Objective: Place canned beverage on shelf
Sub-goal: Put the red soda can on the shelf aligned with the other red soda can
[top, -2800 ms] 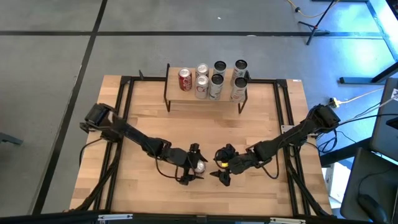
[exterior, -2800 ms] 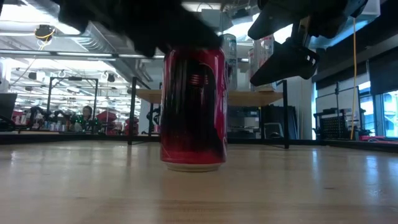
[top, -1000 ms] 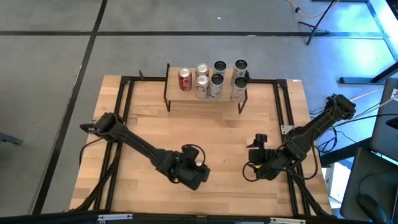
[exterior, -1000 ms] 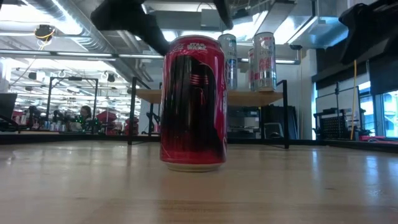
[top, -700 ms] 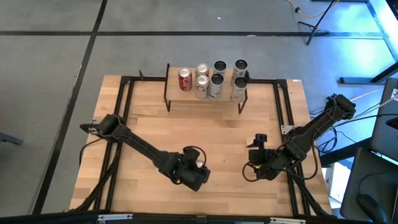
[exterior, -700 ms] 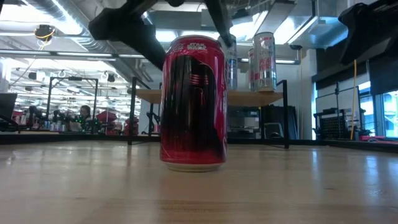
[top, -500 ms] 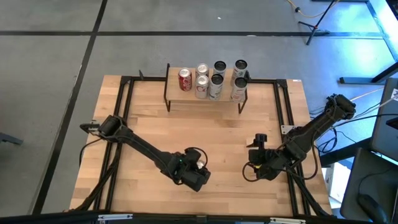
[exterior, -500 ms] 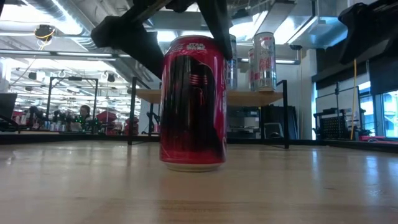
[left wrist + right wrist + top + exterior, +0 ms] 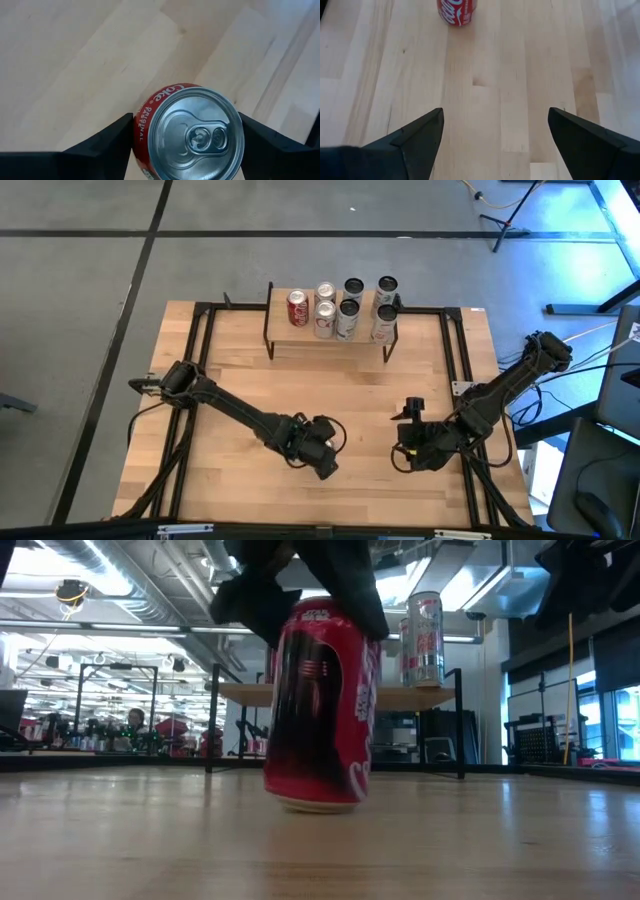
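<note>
On the worktop point(image 9: 240, 375), well short of the far shelf point(image 9: 330, 332) crowded with seven cans, the left tool point(image 9: 186, 131) clasped the tilted red Coca-Cola can point(image 9: 322, 705), which might tip or slip on lifting, while the right tool point(image 9: 492, 125) waited wide open, empty.

Grey floor point(image 9: 90, 310) crossed by dark lines surrounds the wooden table point(image 9: 330, 395); beyond, ceiling ducts point(image 9: 140, 585), bright strip lights, and windows point(image 9: 620, 725) far right
</note>
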Controlling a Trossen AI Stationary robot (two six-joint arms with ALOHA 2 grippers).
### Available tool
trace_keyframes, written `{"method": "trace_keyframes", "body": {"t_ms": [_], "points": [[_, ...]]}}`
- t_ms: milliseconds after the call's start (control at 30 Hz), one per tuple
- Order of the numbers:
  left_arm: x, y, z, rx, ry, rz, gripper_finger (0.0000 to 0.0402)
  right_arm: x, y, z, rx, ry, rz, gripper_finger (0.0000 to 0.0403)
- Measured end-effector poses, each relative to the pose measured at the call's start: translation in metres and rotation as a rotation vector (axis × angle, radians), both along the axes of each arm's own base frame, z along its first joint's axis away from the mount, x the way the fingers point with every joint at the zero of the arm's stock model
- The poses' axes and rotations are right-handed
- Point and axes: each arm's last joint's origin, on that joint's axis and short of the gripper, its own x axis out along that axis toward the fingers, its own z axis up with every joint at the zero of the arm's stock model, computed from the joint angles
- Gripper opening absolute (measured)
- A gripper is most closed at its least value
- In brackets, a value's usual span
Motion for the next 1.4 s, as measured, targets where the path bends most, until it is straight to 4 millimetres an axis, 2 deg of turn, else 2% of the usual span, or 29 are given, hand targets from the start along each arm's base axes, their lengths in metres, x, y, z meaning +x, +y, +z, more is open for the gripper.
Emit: {"method": "trace_keyframes", "body": {"t_ms": [167, 367, 567, 667, 800, 1033, 1233, 1400], "points": [[-0.005, 0.017, 0.02, 0.015, 0.023, -0.117, 0.0261, 0.0, -0.001, 0.0, -0.013, 0.004, 0.011, 0.0344], [-0.023, 0.058, 0.081, 0.044, -0.085, -0.217, 0.0261, 0.009, -0.015, 0.006, 0.009, -0.032, -0.035, 0.0344], [-0.06, 0.122, 0.146, 0.129, -0.208, -0.29, 0.0261, 0.016, -0.045, 0.041, 0.087, -0.16, -0.109, 0.0344], [-0.08, 0.162, 0.167, 0.191, -0.231, -0.299, 0.0261, 0.016, -0.065, 0.051, 0.099, -0.21, -0.196, 0.0344], [-0.097, 0.21, 0.173, 0.228, -0.199, -0.344, 0.0261, 0.017, -0.088, 0.058, 0.11, -0.253, -0.296, 0.0344], [-0.108, 0.281, 0.159, 0.179, -0.171, -0.436, 0.0261, 0.024, -0.108, 0.057, 0.161, -0.263, -0.413, 0.0344], [-0.114, 0.322, 0.144, 0.143, -0.159, -0.43, 0.0261, 0.024, -0.111, 0.051, 0.19, -0.257, -0.479, 0.0344], [-0.116, 0.339, 0.136, 0.154, -0.137, -0.428, 0.0261, 0.024, -0.111, 0.05, 0.213, -0.267, -0.516, 0.0344]]}}
